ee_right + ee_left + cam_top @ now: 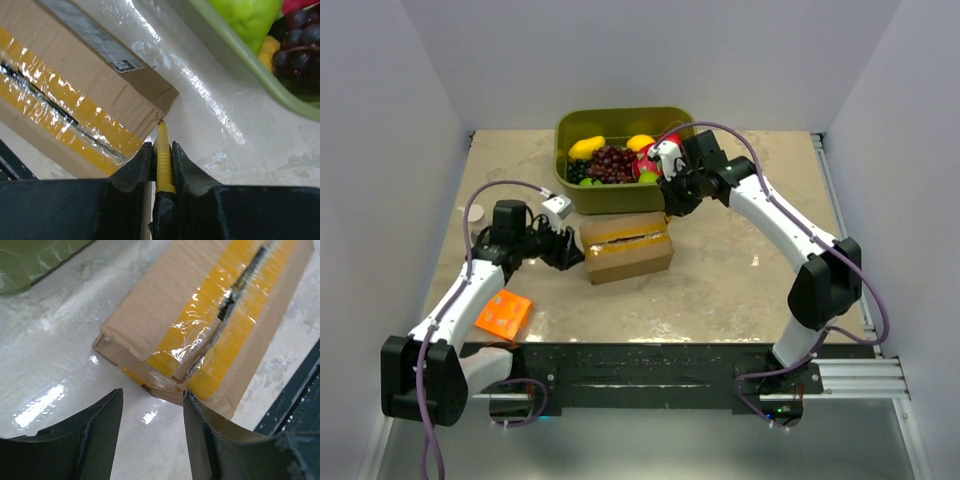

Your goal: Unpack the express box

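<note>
- right gripper (pixel 161 146) pinches a yellow tool (pixel 164 170) at a corner of the express box (pixel 95 75); pushing might shove the box.
- left gripper (pixel 152 396), jaws apart and empty at the box's other end, braces nothing.

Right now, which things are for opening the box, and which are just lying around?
For the job:
- express box, its taped seam already slit
- yellow tool, tip at the box's corner

Just lying about:
- green tub of fruit
- flat orange box
</note>
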`<move>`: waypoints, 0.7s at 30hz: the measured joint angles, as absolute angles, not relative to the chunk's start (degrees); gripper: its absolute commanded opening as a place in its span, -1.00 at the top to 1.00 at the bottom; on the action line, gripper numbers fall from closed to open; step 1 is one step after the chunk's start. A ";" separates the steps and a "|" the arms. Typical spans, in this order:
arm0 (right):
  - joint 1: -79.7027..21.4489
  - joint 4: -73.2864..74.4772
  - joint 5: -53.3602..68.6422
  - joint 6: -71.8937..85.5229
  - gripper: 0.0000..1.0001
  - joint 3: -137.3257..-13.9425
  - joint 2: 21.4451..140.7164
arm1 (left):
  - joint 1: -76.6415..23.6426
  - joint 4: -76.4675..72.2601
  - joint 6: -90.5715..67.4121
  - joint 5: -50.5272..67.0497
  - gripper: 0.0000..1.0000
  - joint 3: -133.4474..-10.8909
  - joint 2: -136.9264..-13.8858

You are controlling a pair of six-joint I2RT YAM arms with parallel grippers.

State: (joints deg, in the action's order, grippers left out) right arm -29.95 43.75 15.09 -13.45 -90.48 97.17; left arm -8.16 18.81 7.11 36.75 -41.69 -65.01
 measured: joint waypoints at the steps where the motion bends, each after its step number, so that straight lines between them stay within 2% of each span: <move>1: -29.98 43.46 14.92 -13.43 1.00 -91.59 98.26 | -8.12 19.16 7.14 37.58 -0.13 -41.34 -64.62; 6: -29.87 42.63 14.68 -13.39 1.00 -93.01 99.72 | -7.99 24.58 10.76 38.72 -0.17 -42.54 -63.94; 9: -27.81 42.81 15.49 -12.38 1.00 -92.95 98.80 | -7.99 29.87 15.66 39.09 -0.28 -46.98 -64.31; 11: -23.97 42.65 17.06 -10.92 1.00 -92.49 97.49 | -7.99 32.36 19.59 41.19 -0.38 -51.55 -64.95; 14: -16.67 41.41 20.86 -8.25 1.00 -90.61 94.37 | -8.05 32.75 23.49 45.74 -0.43 -57.43 -66.06; 17: -9.08 36.49 27.53 -2.50 1.00 -84.60 88.58 | -8.86 31.33 23.27 49.58 -0.44 -61.95 -69.58; 21: -4.78 23.88 39.05 9.56 1.00 -73.80 82.30 | -10.39 29.65 20.91 53.10 -0.49 -68.07 -79.50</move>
